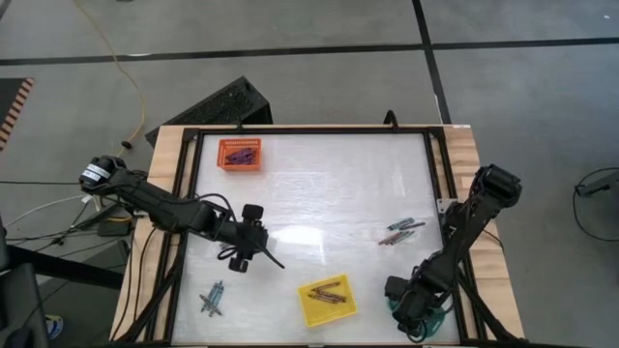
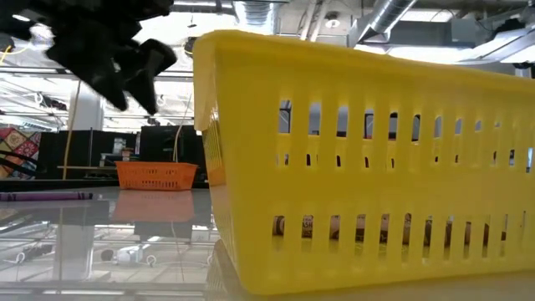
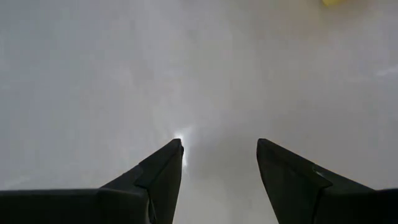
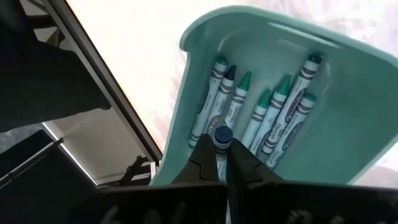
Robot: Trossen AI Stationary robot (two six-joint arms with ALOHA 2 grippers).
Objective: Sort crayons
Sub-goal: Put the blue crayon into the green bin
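Note:
My right gripper [image 4: 222, 148] hangs over the teal tray [image 4: 348, 93] at the table's near right corner [image 1: 414, 307], shut on a blue crayon [image 4: 222, 135]. Several teal and blue crayons [image 4: 268, 118] lie side by side in that tray. My left gripper [image 3: 219, 148] is open and empty above the bare table, left of centre [image 1: 253, 247]; it also shows in the low view [image 2: 134, 63]. Loose crayons lie on the table at the right [image 1: 400, 230] and at the near left [image 1: 212, 296]. My right gripper pinches the blue crayon between its two fingertips [image 4: 202, 158], which come from above. The crayon's blue end [image 4: 223, 133] points up toward the wrist camera, away from the tray. It is lifted clear above the crayons that lie there. The rest of the crayon is hidden between the fingers.
A yellow tray [image 1: 311, 307] with brownish crayons stands at the near middle and fills the low view [image 2: 376, 159]. An orange tray [image 1: 239, 154] with purple crayons stands at the far left. A dark frame [image 1: 433, 164] rims the white table.

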